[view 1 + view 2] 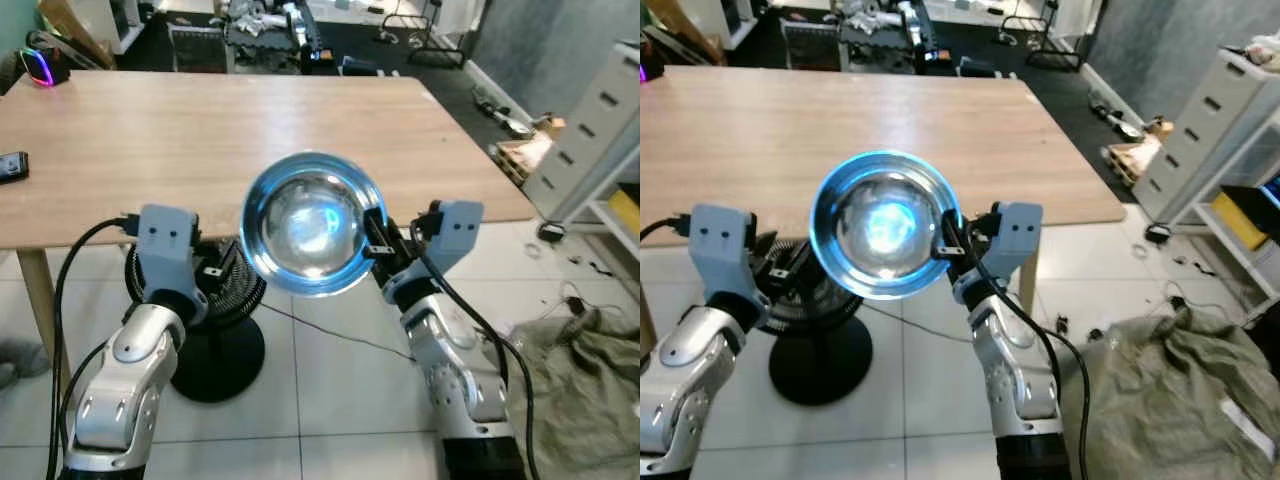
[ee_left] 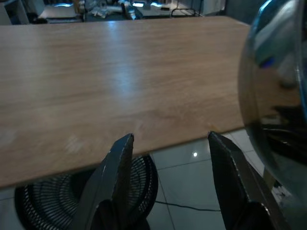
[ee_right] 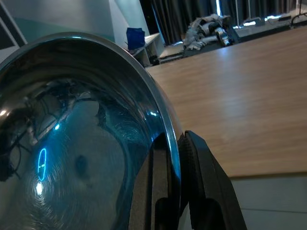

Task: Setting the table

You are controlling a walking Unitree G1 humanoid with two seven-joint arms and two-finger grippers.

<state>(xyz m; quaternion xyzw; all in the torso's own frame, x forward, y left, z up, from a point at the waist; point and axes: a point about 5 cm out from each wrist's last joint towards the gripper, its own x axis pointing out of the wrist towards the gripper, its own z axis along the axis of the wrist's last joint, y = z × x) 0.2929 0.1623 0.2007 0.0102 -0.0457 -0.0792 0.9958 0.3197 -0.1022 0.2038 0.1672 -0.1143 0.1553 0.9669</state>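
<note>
The right gripper pinches the rim of a shiny steel bowl, holding it tilted in the air over the near edge of the wooden table. The left gripper hangs beside it, fingers spread. A black fan stands on the tiles under the table edge; a dark phone lies far left.

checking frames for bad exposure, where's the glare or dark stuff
Left eye view: the steel bowl glares blue-white at its centre, clipped by the right gripper. Left wrist view: dim, and the open left gripper fingers are dark silhouettes over the wooden table. Right wrist view: dark bowl interior with small blue glints.
</note>
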